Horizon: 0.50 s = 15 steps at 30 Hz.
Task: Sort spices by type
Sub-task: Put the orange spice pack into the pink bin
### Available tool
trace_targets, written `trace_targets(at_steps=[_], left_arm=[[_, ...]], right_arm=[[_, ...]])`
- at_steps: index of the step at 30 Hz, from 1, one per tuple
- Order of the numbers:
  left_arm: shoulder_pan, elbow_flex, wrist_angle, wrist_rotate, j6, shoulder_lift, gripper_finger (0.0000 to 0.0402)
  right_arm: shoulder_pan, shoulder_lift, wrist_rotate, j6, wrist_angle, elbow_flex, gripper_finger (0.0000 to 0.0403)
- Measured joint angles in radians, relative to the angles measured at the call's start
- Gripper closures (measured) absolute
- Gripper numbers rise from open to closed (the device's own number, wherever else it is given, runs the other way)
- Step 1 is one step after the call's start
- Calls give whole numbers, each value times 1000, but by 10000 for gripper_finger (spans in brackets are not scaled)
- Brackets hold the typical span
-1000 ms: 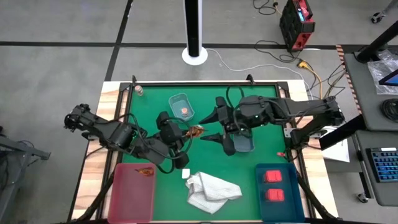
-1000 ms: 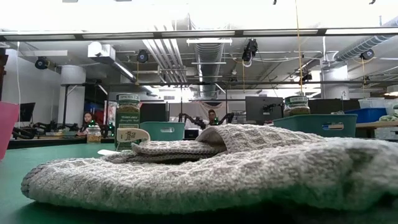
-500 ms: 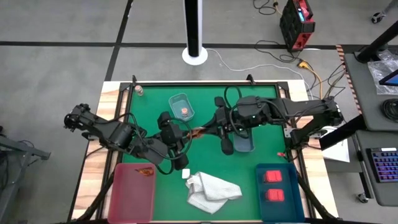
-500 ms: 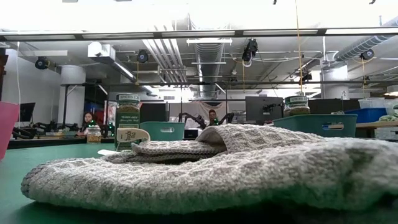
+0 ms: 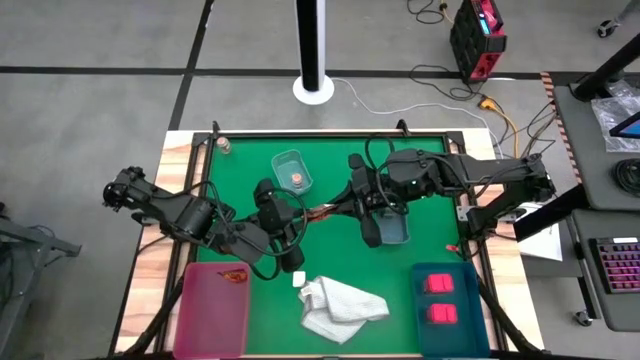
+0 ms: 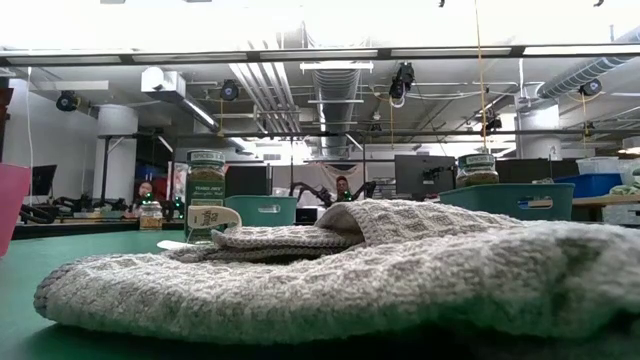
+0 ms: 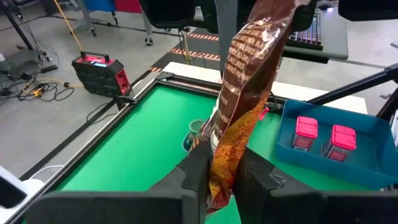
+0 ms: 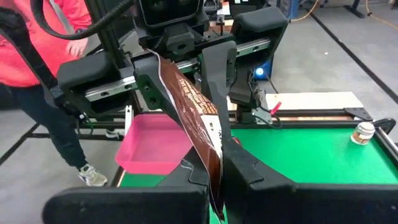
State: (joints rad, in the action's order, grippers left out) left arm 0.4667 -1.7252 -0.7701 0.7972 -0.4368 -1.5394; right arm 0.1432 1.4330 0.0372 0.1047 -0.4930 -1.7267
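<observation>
A flat brown and red-orange spice packet (image 5: 318, 210) hangs above the middle of the green table, stretched between my two grippers. My left gripper (image 5: 303, 213) is shut on its left end and my right gripper (image 5: 335, 208) is shut on its right end. In the left wrist view the packet (image 7: 249, 81) runs away from my left gripper (image 7: 222, 171) to the right one. In the right wrist view the packet (image 8: 186, 93) runs from my right gripper (image 8: 214, 165) to the left one. Two pink-topped jars (image 5: 438, 298) stand in a blue tray (image 5: 468, 318). My left gripper pinches the packet's left end (image 7: 219, 163) between its two fingers, coming level from the table's left. The packet is lifted clear of the table and reaches away toward the other gripper. My right gripper pinches the packet's right end (image 8: 208, 140) between its two fingers, coming level from the table's right. The packet stands on edge in the hold, clear of the table.
A pink tray (image 5: 200, 320) at the near left holds another packet (image 5: 235, 275). A white cloth (image 5: 340, 308) lies at the near middle. A clear tray (image 5: 283, 160) stands at the far middle, a bluish one (image 5: 400, 235) under my right arm. A small jar (image 5: 225, 146) stands at the far left corner.
My right gripper, open a second ago, has stayed at the free end of the packet and shut on it. The packet, held before only by my left gripper, now spans between both.
</observation>
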Motion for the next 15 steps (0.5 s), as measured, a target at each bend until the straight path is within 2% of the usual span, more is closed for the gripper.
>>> trace_targets(at_steps=[7,11,15], left_arm=[[2,3,-1,-112,-19,15,285],[2,3,12,-107,-9,18,234],[-6,3,62,-105,43,19,206]], right_arm=[[0,-23,4,10,-52,-2,394],[0,-36,-11,45,-137,-5,394],[0,-25,-13,89,-242,-4,394]])
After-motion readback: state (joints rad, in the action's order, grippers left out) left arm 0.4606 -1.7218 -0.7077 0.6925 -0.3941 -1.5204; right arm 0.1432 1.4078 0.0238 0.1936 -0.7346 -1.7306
